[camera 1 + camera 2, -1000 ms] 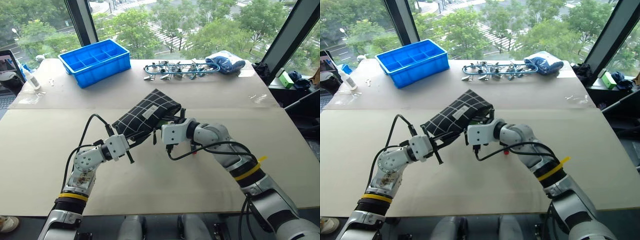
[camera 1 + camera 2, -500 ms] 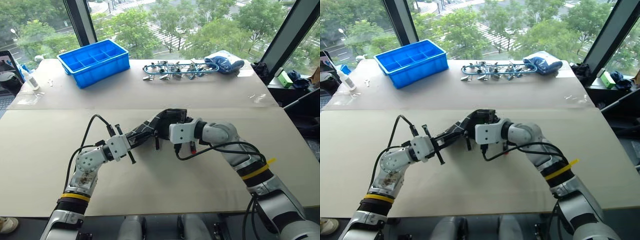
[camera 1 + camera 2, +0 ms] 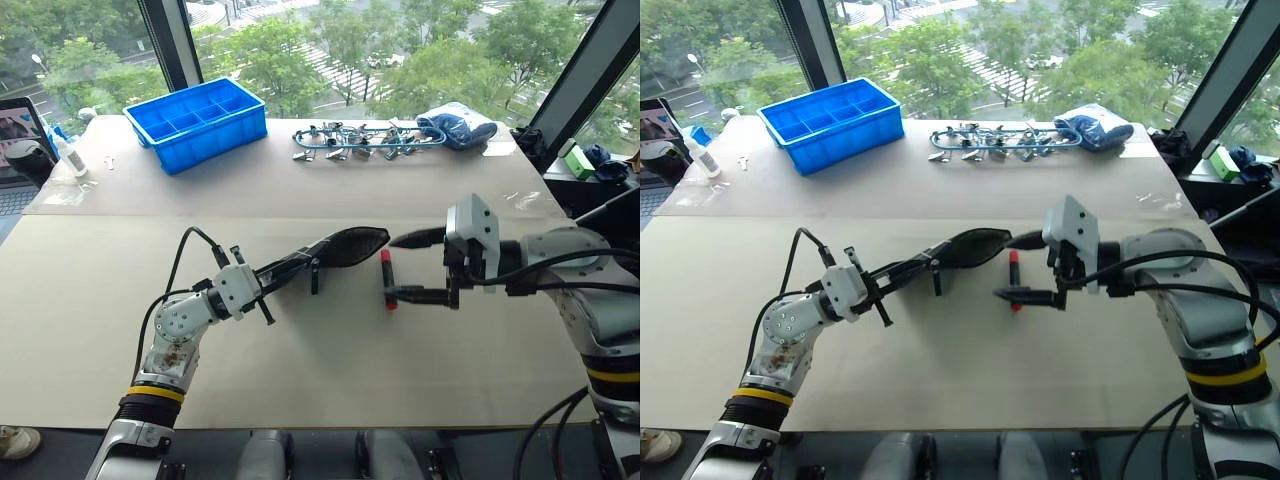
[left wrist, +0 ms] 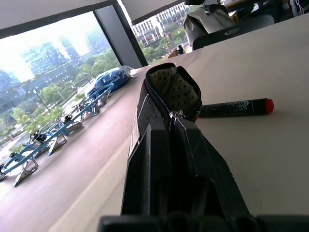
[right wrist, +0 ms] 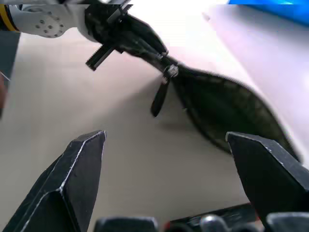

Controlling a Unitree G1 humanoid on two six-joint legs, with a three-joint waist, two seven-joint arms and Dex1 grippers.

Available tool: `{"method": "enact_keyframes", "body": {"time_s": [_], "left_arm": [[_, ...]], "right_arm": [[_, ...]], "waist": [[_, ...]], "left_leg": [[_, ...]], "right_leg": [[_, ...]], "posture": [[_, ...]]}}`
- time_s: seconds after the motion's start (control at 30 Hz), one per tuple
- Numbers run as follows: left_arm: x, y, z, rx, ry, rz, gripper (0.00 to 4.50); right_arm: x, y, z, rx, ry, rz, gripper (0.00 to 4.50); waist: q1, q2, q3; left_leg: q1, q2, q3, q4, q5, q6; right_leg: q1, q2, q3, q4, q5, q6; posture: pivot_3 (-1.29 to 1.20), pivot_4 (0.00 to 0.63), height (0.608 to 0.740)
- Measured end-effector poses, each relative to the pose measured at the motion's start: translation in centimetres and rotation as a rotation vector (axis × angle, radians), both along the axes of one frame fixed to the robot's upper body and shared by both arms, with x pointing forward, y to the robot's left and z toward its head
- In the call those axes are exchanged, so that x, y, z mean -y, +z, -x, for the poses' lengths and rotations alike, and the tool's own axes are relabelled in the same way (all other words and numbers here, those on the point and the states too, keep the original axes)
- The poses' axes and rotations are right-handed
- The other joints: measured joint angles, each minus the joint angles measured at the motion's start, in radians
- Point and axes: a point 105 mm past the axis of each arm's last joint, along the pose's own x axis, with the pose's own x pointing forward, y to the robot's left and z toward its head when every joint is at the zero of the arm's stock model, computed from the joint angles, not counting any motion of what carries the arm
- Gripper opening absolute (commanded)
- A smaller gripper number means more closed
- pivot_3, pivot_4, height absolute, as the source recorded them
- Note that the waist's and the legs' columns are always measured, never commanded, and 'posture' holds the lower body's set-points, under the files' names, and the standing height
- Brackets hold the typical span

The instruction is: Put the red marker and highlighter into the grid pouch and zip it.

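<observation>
1. Left gripper (image 3: 262, 288) is clamped on the grid pouch (image 3: 340, 246), holding it edge-up with its mouth gaping.
2. Right gripper (image 3: 415, 268) hangs wide open, empty, right over the red marker (image 3: 386, 278) lying on the table (image 3: 300, 360) beside the pouch.
3. Risk: a sloppy pinch could roll the marker away, or the pouch sags shut.

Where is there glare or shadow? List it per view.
Left wrist view: the window sky is washed out white behind the grid pouch. Right wrist view: the far part of the table glares white. Left eye view: even daylight, with a soft shadow under the pouch.
</observation>
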Motion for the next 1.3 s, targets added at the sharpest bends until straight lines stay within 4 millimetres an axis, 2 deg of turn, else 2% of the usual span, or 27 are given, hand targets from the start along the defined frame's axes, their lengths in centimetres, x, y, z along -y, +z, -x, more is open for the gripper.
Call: {"method": "enact_keyframes", "body": {"time_s": [0.07, 0.13, 0.3, 0.47, 0.77, 0.9, 1.17, 1.23, 1.3], "left_arm": [[-0.2, -0.1, 0.0, -0.002, 0.007, 0.001, 0.00], [-0.1, -0.1, 0.0, -0.002, 0.006, 0.007, 0.00], [-0.1, -0.3, 0.1, -0.008, 0.012, 0.010, 0.00], [0.0, -0.3, 0.1, -0.008, 0.011, 0.015, 0.00], [0.2, -0.3, 0.1, -0.007, 0.015, 0.026, 0.00], [0.1, -0.2, 0.0, -0.006, 0.020, 0.027, 0.00], [0.1, -0.3, 0.0, -0.004, 0.026, 0.024, 0.00], [0.1, -0.3, 0.0, -0.004, 0.025, 0.023, 0.00], [0.1, -0.3, 0.0, -0.005, 0.025, 0.023, 0.00]], "right_arm": [[0.4, -1.6, -1.1, -0.061, -0.151, 0.004, 4.43], [0.1, -2.4, -2.4, -0.109, -0.307, -0.026, 4.43], [-0.1, -3.6, -3.6, -0.148, -0.533, 0.011, 4.43], [-0.2, -2.5, -4.8, -0.099, -0.634, 0.023, 4.43], [-0.2, -5.3, -5.9, -0.106, -0.726, 0.111, 4.43], [0.4, -6.3, -6.4, -0.093, -0.761, 0.130, 3.41], [0.5, -6.7, -6.3, -0.070, -0.754, 0.122, 0.63], [0.9, -6.6, -6.4, -0.066, -0.766, 0.117, 0.49], [2.2, -6.4, -6.7, -0.055, -0.817, 0.125, 0.49]], "waist": [[-0.005, 0.000, 0.000], [-0.010, 0.000, 0.000], [-0.005, 0.000, 0.000], [-0.001, 0.000, 0.000], [-0.004, 0.000, 0.000], [-0.004, 0.000, 0.000], [0.000, 0.000, 0.000], [0.001, 0.000, 0.000], [0.001, 0.000, 0.000]], "left_leg": [[0.001, 0.000, 0.001, 0.000, 0.000, 0.000], [0.001, 0.001, 0.000, 0.000, 0.001, -0.001], [-0.001, 0.001, 0.000, 0.000, 0.001, -0.001], [-0.001, -0.003, 0.000, 0.000, 0.001, -0.001], [-0.002, -0.003, 0.001, 0.000, 0.001, -0.001], [-0.001, -0.003, 0.001, 0.000, 0.001, -0.001], [-0.001, -0.003, 0.000, 0.001, 0.001, -0.001], [-0.001, -0.003, 0.000, 0.001, 0.001, -0.001], [-0.002, -0.004, 0.000, 0.001, 0.001, -0.001]], "right_leg": [[0.000, 0.000, 0.001, 0.001, 0.000, 0.000], [-0.001, 0.002, 0.001, 0.002, 0.001, -0.002], [-0.002, 0.003, -0.001, 0.001, 0.001, -0.002], [-0.001, 0.002, -0.001, 0.001, 0.001, -0.001], [-0.001, 0.003, -0.001, 0.001, 0.001, -0.001], [-0.001, 0.002, -0.001, 0.001, 0.000, -0.001], [0.000, 0.002, -0.001, 0.001, 0.000, 0.000], [0.000, 0.002, -0.001, 0.001, 0.000, 0.000], [-0.001, 0.002, -0.001, 0.001, 0.000, 0.000]], "posture": [[0.00, 0.150, 0.740], [0.00, 0.150, 0.740], [0.00, 0.150, 0.740], [0.00, 0.150, 0.740], [0.00, 0.150, 0.740], [0.00, 0.150, 0.740], [0.00, 0.150, 0.740], [0.00, 0.150, 0.740], [0.00, 0.150, 0.740]]}}
